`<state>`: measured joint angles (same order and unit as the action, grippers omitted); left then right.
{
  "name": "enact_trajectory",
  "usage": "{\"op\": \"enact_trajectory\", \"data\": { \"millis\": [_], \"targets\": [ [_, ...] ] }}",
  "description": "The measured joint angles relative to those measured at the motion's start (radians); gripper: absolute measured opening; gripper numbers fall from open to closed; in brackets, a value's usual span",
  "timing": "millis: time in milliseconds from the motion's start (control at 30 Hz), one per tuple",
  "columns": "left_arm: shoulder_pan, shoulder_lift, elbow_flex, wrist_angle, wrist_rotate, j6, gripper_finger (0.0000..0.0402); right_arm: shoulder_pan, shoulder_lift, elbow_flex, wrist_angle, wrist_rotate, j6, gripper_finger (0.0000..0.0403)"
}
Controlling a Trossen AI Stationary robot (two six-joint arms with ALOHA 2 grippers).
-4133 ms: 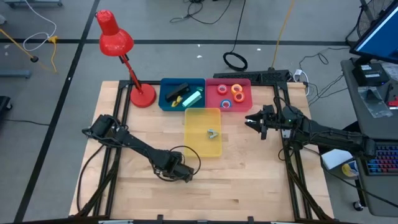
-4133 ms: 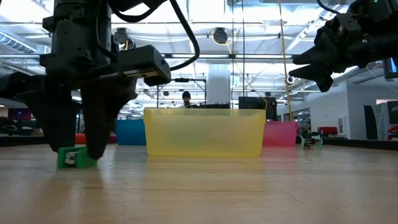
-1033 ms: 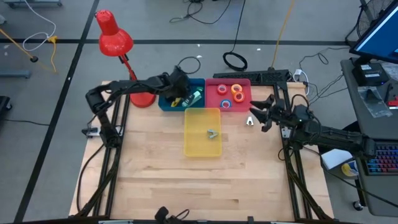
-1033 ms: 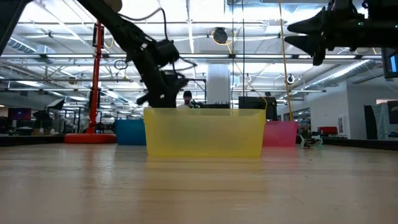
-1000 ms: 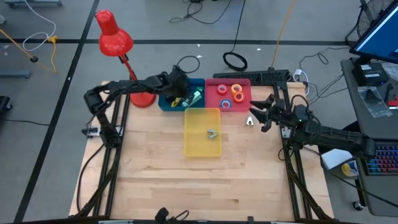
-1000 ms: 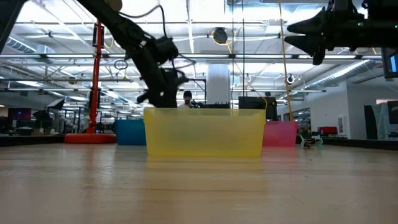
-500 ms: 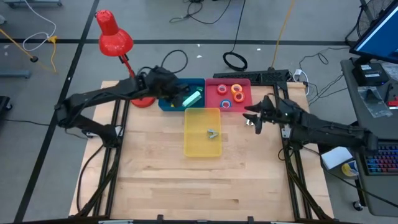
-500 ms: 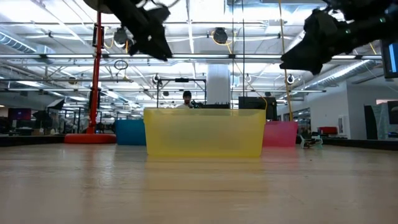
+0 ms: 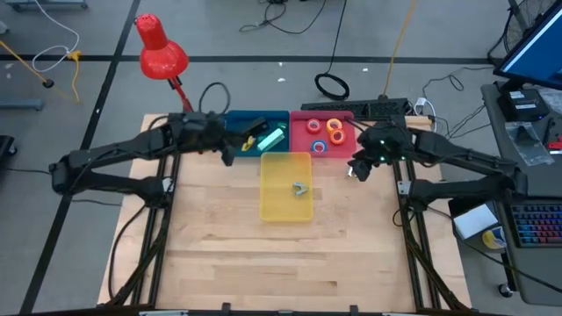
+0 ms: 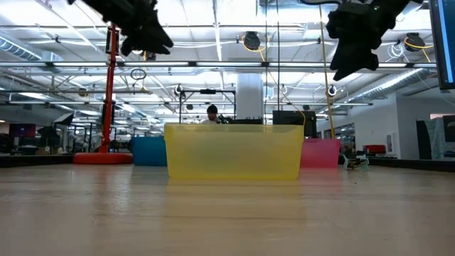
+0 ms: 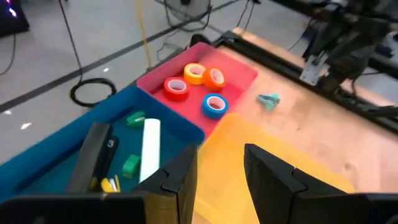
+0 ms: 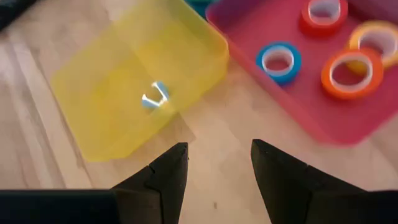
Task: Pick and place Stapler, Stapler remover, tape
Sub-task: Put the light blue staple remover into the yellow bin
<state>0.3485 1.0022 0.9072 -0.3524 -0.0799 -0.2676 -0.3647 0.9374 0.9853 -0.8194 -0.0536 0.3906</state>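
Left gripper (image 9: 226, 151), fingers apart, empty, hung by blue bin (image 9: 234, 146) edge. Right gripper (image 9: 358, 167), fingers apart, over bare tabletop (image 9: 351, 237) beside red bin (image 9: 348, 147).

**My table top**

I work over a pale wooden table (image 9: 219, 237). On it stand a blue bin (image 9: 235, 146), a pink bin (image 9: 303, 145), a yellow bin (image 9: 279, 197) in front, a red lamp (image 9: 167, 66) and a small teal piece (image 11: 269, 99).
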Motion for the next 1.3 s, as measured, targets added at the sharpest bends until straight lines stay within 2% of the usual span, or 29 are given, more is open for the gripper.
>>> {"op": "enact_trajectory", "data": {
  "millis": [167,400,833,967,1133,1300],
  "targets": [
    [-0.036,-0.144,-0.152,0.097,-0.008,-0.029,0.0134,-0.015,0.082,0.057,-0.082,-0.003,0.129,0.0169],
    [-0.078,-0.326,-0.308,0.149,-0.013,-0.049,0.0134,-0.042,0.181,0.063,-0.183,-0.052,0.274,0.0169],
    [-0.128,-0.633,-0.485,0.148,0.037,-0.090,0.0134,-0.128,0.308,0.063,-0.235,-0.025,0.306,0.0169],
    [-0.145,-0.721,-0.528,0.149,0.037,-0.094,0.0134,-0.147,0.317,0.025,-0.251,-0.025,0.307,0.0169],
    [-0.149,-0.815,-0.572,0.147,0.037,-0.095,0.0134,-0.152,0.317,-0.066,-0.193,-0.025,0.354,0.0169],
    [-0.148,-0.877,-0.595,0.147,0.036,-0.070,0.0134,-0.155,0.317,-0.148,-0.020,-0.020,0.374,0.0169]
  ]
}}
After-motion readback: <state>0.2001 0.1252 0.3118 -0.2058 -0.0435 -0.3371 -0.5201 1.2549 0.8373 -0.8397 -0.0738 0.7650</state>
